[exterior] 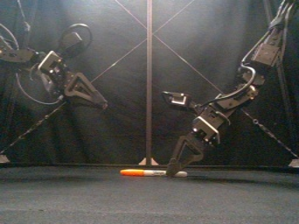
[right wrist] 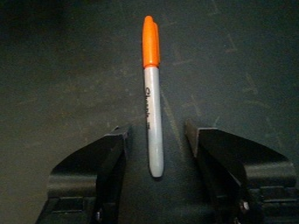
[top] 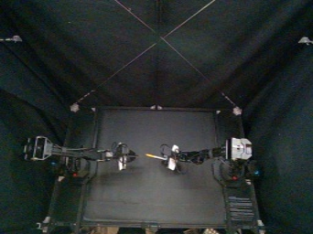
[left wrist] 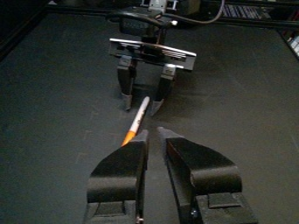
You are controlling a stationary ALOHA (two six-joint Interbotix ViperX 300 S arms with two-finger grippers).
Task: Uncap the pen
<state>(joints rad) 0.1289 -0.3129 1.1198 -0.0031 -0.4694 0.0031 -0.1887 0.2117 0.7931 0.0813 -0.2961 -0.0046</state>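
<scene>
The slim marker pen (right wrist: 151,96), grey barrel with an orange cap, lies flat near the middle of the black table (top: 159,196). The right gripper (exterior: 179,166) is lowered over its barrel end, jaws spread on either side without touching it. The left gripper (left wrist: 153,136) hangs raised to the left, jaws pressed nearly together and empty.

My black counter (top: 159,196) fills the lower half of the top view, and a pen (top: 156,157) lies flat on it, just below the frame's middle. In the front view the pen lies low at centre, its orange cap (exterior: 136,172) toward the frame's left and its pale barrel (exterior: 163,173) toward the right.
</scene>
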